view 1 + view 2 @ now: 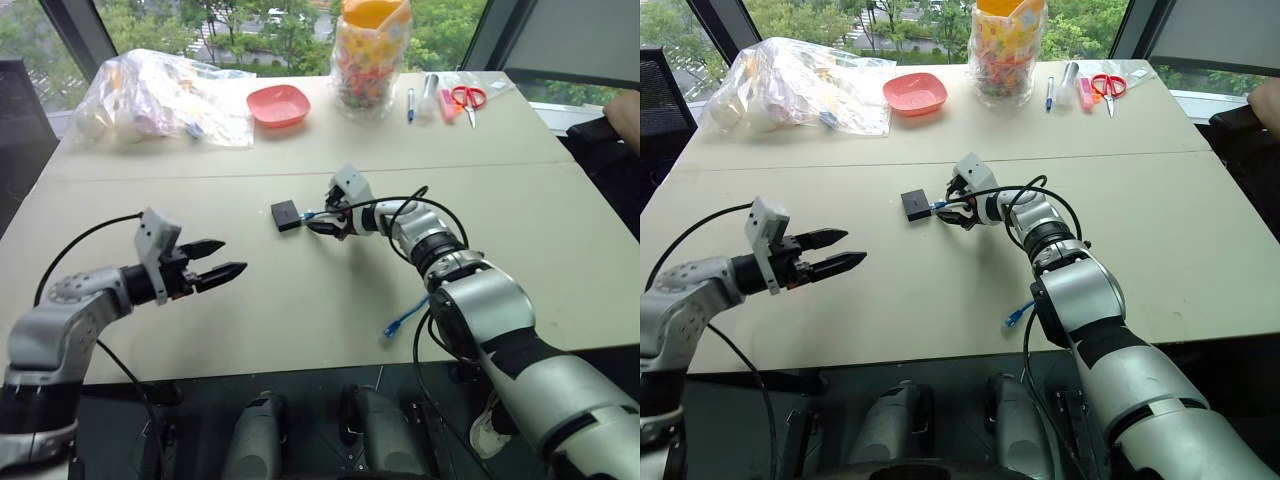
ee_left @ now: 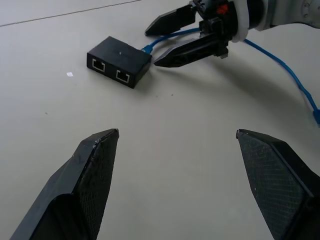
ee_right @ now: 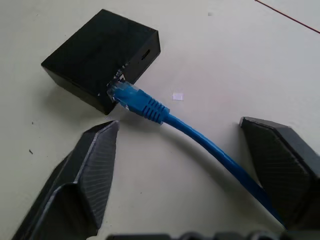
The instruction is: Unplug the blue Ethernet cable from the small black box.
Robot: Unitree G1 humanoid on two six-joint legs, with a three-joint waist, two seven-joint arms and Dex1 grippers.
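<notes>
Right wrist view — blue Ethernet cable [image 3: 200, 137] plugged in

The right arm reaches forward and inward over the table, its tool [image 1: 328, 218] tilted down with the 2 black fingers [image 3: 85, 170] spread apart, closed on nothing. The left arm is bent and held back on its own side, its tool [image 1: 222, 261] near level, pointing inward, fingers [image 2: 90, 170] spread wide and empty.
</notes>
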